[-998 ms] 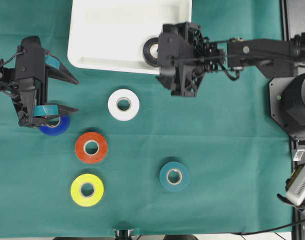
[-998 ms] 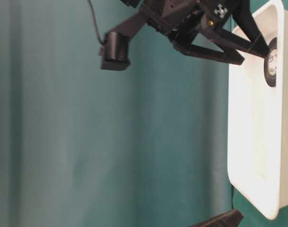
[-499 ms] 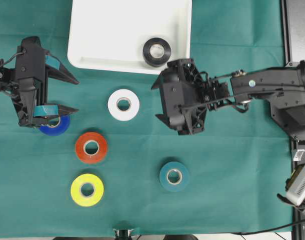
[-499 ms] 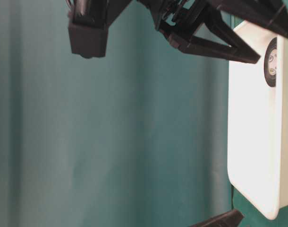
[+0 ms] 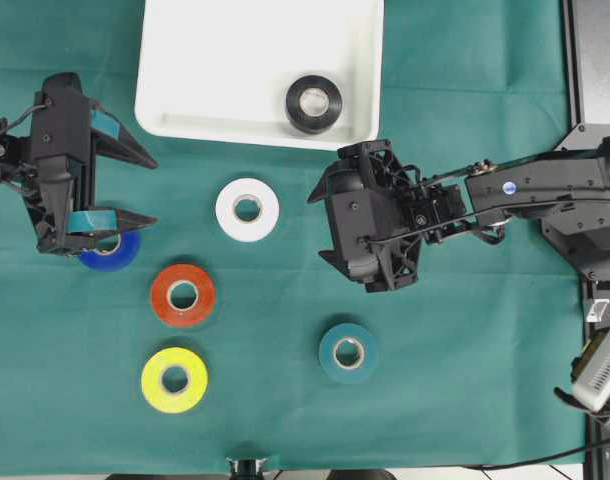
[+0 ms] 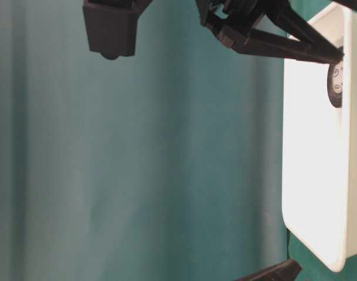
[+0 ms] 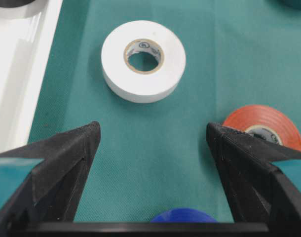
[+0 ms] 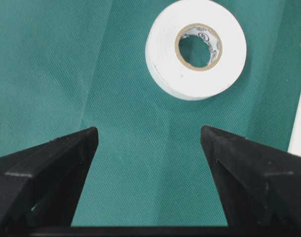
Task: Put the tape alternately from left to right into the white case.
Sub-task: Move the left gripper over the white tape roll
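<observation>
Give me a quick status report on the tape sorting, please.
Both tools open, empty: left tool over blue roll, right tool beside white roll. Black roll in white case. Nothing in the way.

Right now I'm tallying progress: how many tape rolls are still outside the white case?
5, all on the cloth: the blue roll under the left arm's fingers, white roll, red roll, yellow roll, teal roll. None looks hidden.
</observation>
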You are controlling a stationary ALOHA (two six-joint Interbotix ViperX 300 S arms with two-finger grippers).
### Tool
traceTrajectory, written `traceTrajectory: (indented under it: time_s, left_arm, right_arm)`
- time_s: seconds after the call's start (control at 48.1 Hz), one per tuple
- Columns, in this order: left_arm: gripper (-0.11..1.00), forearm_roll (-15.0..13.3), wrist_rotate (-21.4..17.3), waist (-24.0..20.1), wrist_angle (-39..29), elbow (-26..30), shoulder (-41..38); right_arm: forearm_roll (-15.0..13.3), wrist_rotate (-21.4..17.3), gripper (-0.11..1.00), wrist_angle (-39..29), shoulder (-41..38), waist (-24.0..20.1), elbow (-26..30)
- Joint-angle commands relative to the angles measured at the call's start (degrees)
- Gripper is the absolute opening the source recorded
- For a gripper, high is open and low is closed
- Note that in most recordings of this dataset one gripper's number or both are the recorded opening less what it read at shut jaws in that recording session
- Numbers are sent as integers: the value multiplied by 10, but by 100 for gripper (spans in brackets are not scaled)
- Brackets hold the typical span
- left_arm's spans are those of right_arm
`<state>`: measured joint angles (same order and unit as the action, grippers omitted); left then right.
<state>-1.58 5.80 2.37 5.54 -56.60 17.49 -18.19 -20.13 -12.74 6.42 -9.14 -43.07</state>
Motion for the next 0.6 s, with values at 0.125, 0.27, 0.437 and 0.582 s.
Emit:
traceTrajectory:
  time_s: [0.125,0.27,0.437,0.582]
  left_arm:
    - [95,0,1,2,3,9,4]
    - [95,0,1,2,2,10,4]
    - [95,-1,1,4,3,11,4]
    - [95,0,0,11,3,18,-5]
  right_arm:
    - [-1,-1,84,4,13,-2,4]
    - [-1,-1,84,4,13,-3,4]
    - [-1,-1,84,4,13,-2,4]
    - [-1,-1,84,4,13,-2,4]
